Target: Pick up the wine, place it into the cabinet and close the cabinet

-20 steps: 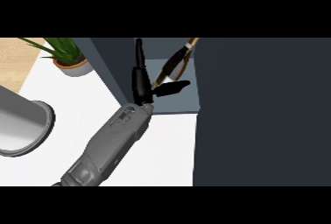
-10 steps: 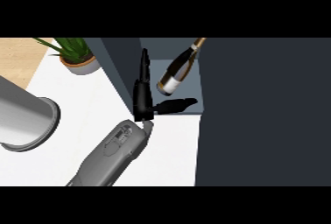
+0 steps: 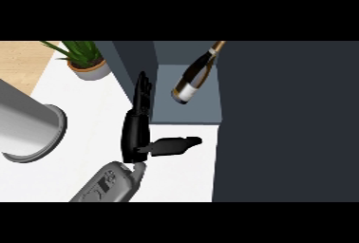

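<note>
Wine bottle (image 3: pixel 191 79) in cabinet (image 3: pixel 196 114), just right of left hand (image 3: pixel 136 130)

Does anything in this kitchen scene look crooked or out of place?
The wine bottle inside the open cabinet looks slanted, with its neck angled toward the upper right rather than standing straight. From this steep view I cannot tell whether it leans on anything. The left hand is open just outside the cabinet, clear of the bottle. Nothing looks spilled.

Left hand (image 3: pixel 136 135) drawn back toward robot; wine bottle (image 3: pixel 191 80), earlier at its thumb, now apart, ahead-right of fingers
</note>
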Robot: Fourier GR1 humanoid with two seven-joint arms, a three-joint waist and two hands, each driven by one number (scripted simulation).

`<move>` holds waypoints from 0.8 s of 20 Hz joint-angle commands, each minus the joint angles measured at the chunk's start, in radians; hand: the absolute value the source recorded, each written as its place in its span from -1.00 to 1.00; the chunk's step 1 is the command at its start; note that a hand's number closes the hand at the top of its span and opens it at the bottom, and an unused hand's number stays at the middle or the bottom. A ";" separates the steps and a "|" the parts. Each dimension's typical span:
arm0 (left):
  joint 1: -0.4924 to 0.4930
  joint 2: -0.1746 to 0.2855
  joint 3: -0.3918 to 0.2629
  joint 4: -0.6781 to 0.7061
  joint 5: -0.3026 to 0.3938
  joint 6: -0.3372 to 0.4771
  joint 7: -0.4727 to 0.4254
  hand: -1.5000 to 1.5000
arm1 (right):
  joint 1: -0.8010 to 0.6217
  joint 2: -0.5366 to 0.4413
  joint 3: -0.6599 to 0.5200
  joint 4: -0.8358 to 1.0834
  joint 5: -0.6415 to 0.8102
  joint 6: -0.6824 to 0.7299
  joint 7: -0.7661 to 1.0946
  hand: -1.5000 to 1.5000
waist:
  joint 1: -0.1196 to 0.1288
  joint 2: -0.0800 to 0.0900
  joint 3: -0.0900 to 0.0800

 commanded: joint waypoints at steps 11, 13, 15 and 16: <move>0.340 0.279 -0.001 -0.517 0.029 -0.163 0.079 -1.00 | 0.063 -0.093 -0.025 -0.164 -0.011 0.036 0.077 1.00 | -0.003 0.002 0.000; 0.384 0.326 0.059 -0.488 0.102 -0.275 0.009 -1.00 | 0.069 -0.160 -0.018 -0.140 0.010 0.126 0.051 1.00 | -0.006 0.003 -0.001; 0.431 0.355 0.059 -0.533 0.112 -0.311 0.001 -1.00 | 0.072 -0.174 0.013 -0.108 0.044 0.178 0.016 1.00 | -0.005 0.002 0.000; 0.489 0.346 0.051 -0.518 0.116 -0.338 -0.065 1.00 | 0.103 -0.186 0.011 -0.072 0.065 0.223 -0.026 1.00 | -0.007 0.001 0.000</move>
